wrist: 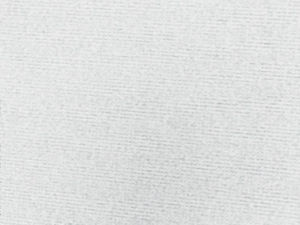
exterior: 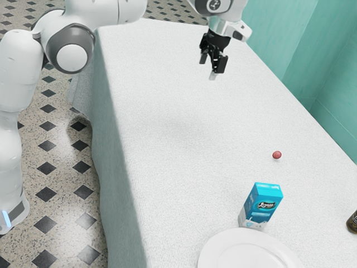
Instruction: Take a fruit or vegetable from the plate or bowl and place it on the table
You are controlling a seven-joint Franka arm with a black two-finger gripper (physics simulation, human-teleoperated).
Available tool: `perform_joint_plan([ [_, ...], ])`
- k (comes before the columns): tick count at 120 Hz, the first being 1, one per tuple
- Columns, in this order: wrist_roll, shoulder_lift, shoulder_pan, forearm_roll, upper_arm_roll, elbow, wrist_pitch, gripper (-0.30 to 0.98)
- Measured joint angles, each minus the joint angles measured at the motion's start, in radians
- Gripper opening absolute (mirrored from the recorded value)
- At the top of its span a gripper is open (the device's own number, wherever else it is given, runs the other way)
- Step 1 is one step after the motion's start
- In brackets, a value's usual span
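Note:
My gripper (exterior: 208, 68) hangs above the far part of the table in the exterior view, open, with nothing visible between its fingers. A small round reddish fruit or vegetable (exterior: 276, 155) lies on the white cloth, well away from the gripper toward the exterior view's lower right. The white plate (exterior: 211, 252) is at that view's lower edge, partly cut off, and its visible part bears nothing. Beneath my hand, the wrist view has the white tablecloth (wrist: 150, 112).
A blue and white carton (exterior: 261, 205) stands just behind the plate, between it and the reddish item. A dark bottle or jar (exterior: 352, 223) is cut off at the exterior view's right edge. Teal walls (exterior: 304, 61) run beside the table's far side.

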Motion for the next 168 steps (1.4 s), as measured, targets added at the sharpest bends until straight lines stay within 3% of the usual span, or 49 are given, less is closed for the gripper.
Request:
perform_joint_plan([
  [15, -0.010, -0.021, -0.027, 0.003, -0.006, 0.002, 0.000, 0.69],
  [30, -0.043, -0.075, -0.308, 0.011, -0.009, 0.002, 0.003, 0.68],
  [45, -0.081, -0.068, -0.447, 0.033, -0.010, -0.041, 0.009, 0.68],
  [90, -0.174, -0.055, -0.428, 0.059, -0.003, -0.119, 0.030, 0.69],
  [112, -0.296, -0.045, -0.695, 0.029, -0.011, -0.147, 0.087, 0.68],
  [131, -0.338, 0.174, -0.739, 0.033, -0.042, 0.117, 0.122, 0.69],
  [153, -0.362, 0.274, -0.745, 0.035, -0.150, 0.176, 0.138, 0.69],
  [168, -0.375, 0.329, -0.754, 0.026, -0.176, 0.205, 0.144, 0.69],
])
